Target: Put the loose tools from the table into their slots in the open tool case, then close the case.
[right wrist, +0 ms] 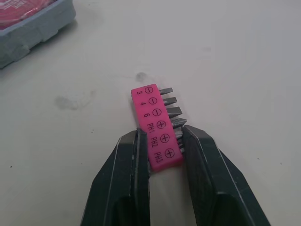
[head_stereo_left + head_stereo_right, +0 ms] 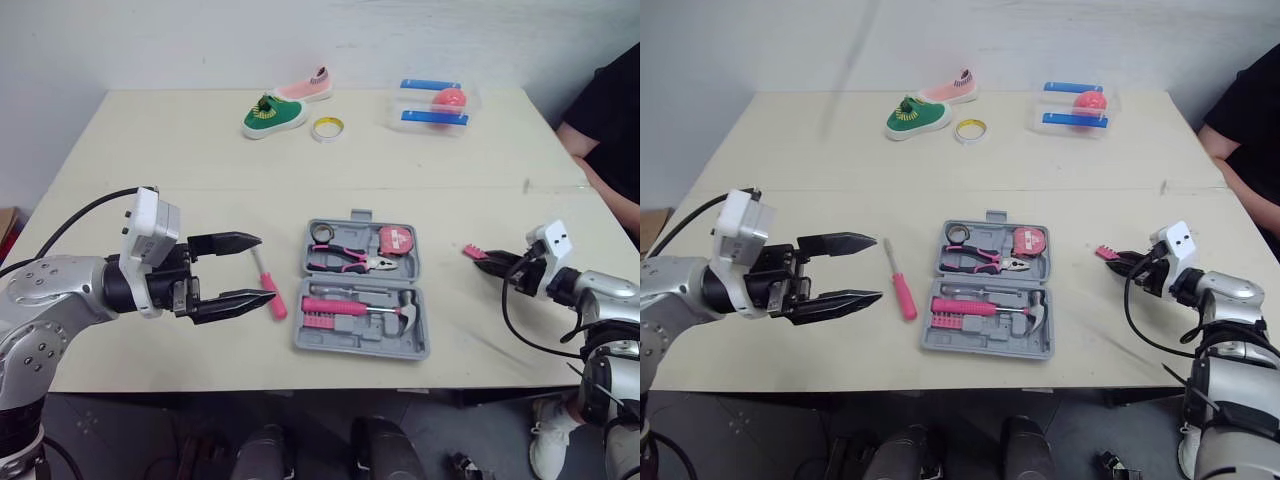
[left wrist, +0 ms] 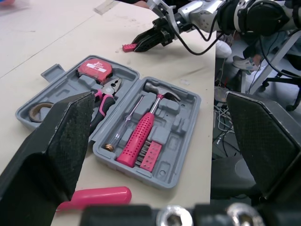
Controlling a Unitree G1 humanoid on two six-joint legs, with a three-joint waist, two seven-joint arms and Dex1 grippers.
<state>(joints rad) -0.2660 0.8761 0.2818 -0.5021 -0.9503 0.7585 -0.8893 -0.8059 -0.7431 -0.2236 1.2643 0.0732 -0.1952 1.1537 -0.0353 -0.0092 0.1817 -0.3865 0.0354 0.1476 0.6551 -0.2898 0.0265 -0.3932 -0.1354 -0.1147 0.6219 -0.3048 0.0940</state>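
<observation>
Grasp step: right tool is pinching the pink plastic bit holder on the tabletop, right of the open grey plastic case; left tool is hovering spread. Next, likely lifting it caseward.

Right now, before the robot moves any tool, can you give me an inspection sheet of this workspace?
Surface: beige table, with the case lying open at the near middle.
Job's things: tool case holds a hammer, pliers and a tape measure; the screwdriver lies loose to its left; the bit holder is to its right.
Clutter: green shoe, pink shoe, tape roll and clear box with a red ball, all on the far side.
Grippers: left gripper is open near the screwdriver; right gripper is shut on the bit holder.
Cables: black cable on the left arm; second cable at the right wrist.
Surroundings: person at the table's right edge; white wall behind.
</observation>
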